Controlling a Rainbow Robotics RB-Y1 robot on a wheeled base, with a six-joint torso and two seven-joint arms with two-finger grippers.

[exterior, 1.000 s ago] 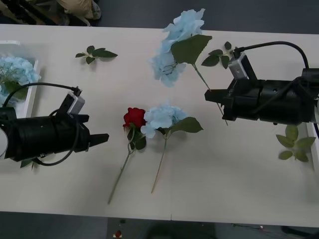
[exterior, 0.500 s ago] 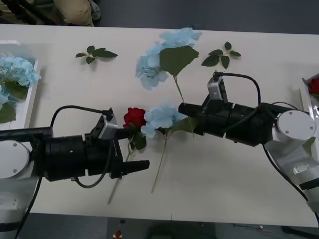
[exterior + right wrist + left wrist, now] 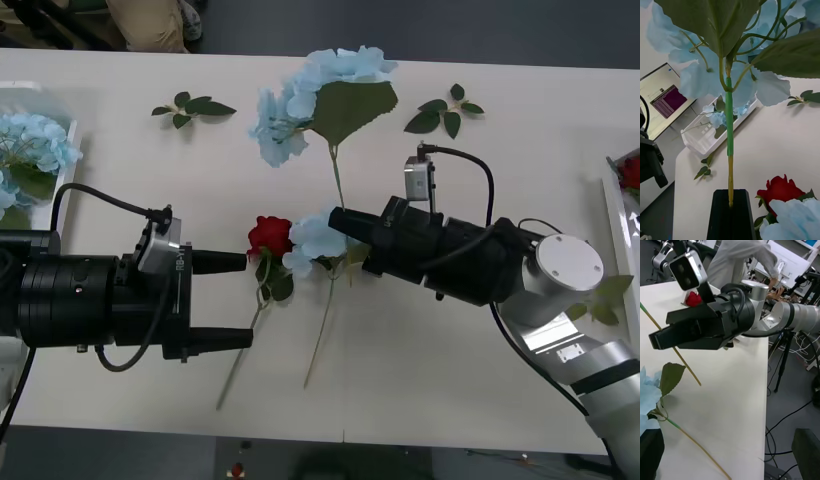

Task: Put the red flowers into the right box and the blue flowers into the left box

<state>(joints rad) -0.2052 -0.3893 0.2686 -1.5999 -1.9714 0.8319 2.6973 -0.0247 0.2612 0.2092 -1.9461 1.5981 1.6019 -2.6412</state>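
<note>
— Nearest the camera? The left gripper [image 3: 232, 300], its black fingers spread apart, flanks the thin green stem of a deep-red artificial rose [image 3: 269, 236] lying on the white table [image 3: 450, 360].

— Beyond it? The right gripper [image 3: 338, 222] is clamped on the stem of a pale-blue hydrangea cluster [image 3: 300, 100], held mid-table; the white ridged left box [image 3: 62, 190] holds more blue blooms

No legible text, label, brand, number or sign appears in any view. A monitor [image 3: 666, 99] beyond the black fingers [image 3: 730, 217] in the right wrist view shows a purple window whose contents are too small to read.
</note>
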